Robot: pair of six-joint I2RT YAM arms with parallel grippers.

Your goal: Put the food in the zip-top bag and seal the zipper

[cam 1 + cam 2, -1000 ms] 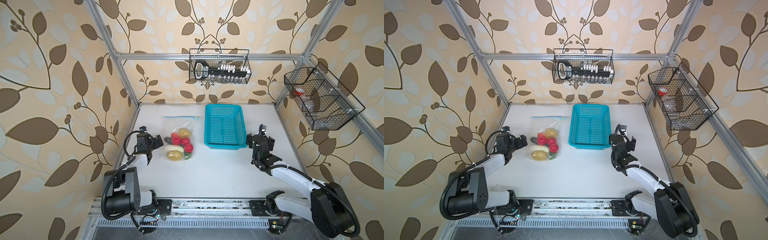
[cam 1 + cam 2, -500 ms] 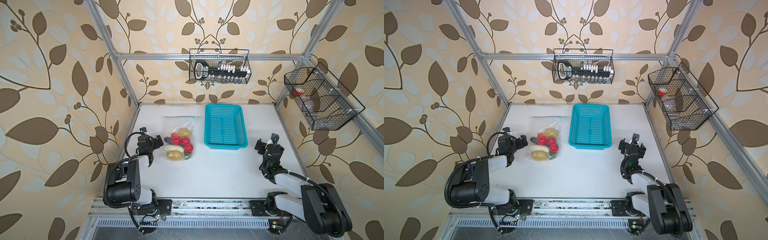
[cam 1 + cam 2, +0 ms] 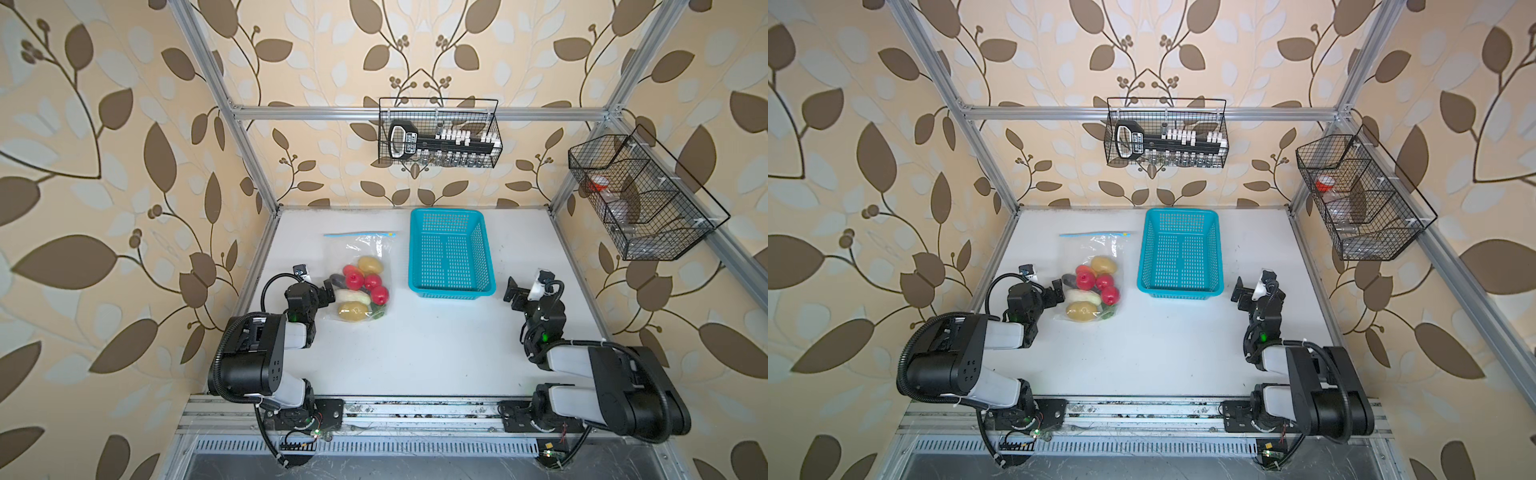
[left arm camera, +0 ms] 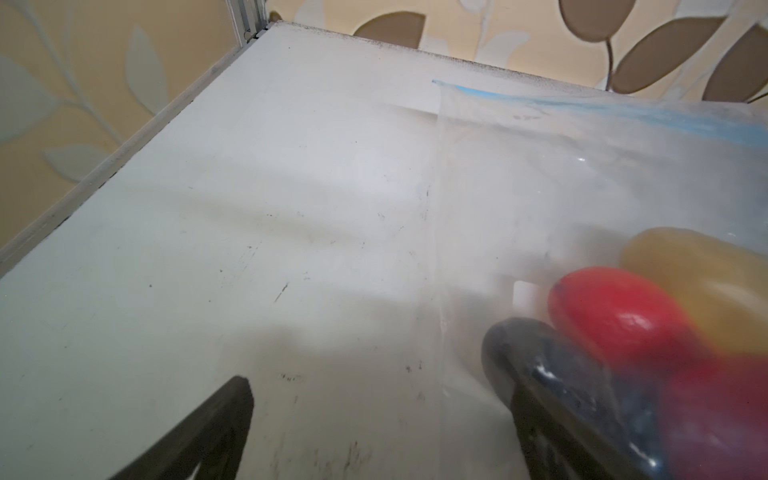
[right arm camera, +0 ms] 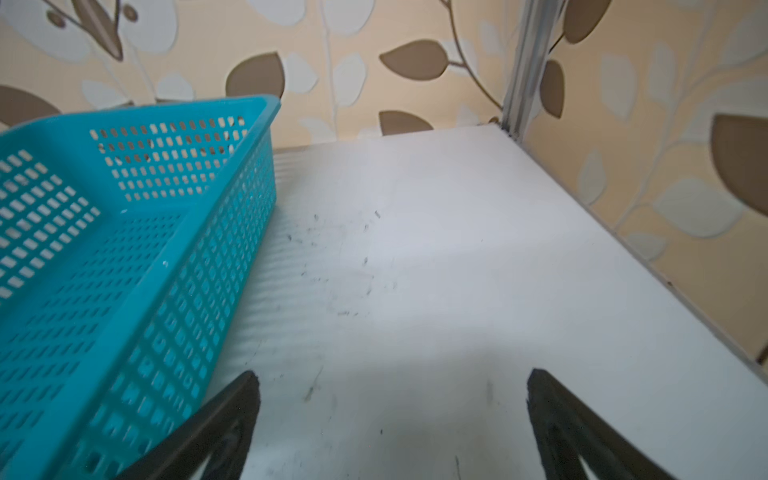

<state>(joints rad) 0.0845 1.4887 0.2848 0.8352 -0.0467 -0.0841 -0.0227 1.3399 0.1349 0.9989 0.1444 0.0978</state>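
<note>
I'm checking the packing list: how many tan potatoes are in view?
2. Both are inside the zip-top bag: the far potato sits toward the zipper, the near potato lies beside the white vegetable. More could be hidden underneath.

- Both top views look steeply down from high above the near edge of the table (image 3: 415, 353), facing the far wall; each takes in the whole tabletop, almost identically.
- The left wrist view sits low over the table's left side, facing far; the zip-top bag (image 4: 582, 174) and the food (image 4: 615, 316) are so near that they blur.
- The right wrist view sits low on the right side, facing the far right corner, with the turquoise basket (image 5: 124, 249) close by.
- Bag and basket show in both top views too.
</note>
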